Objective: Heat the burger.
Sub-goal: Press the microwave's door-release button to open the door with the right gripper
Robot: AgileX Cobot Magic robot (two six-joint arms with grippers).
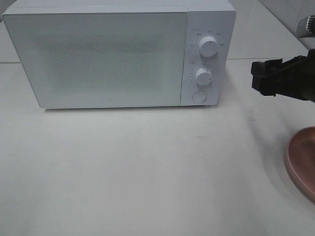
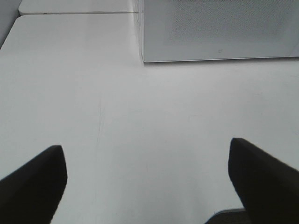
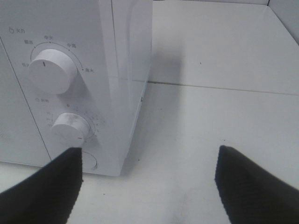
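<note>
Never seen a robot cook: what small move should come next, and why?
Probably ease the right tool across onto the lower knob: the microwave door is shut, the plate's visible part is bare, and that tool hangs open beside the dials.

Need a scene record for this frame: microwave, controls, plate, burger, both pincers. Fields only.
microwave: on table, door shut
controls: upper knob, lower knob, round button, right of door
plate: pink, at right edge of high view, partly cut off, visible part bare
burger: not in view
left pincer: open, empty, over table in front of microwave
right pincer: open, empty, right of control panel, touching nothing
</note>
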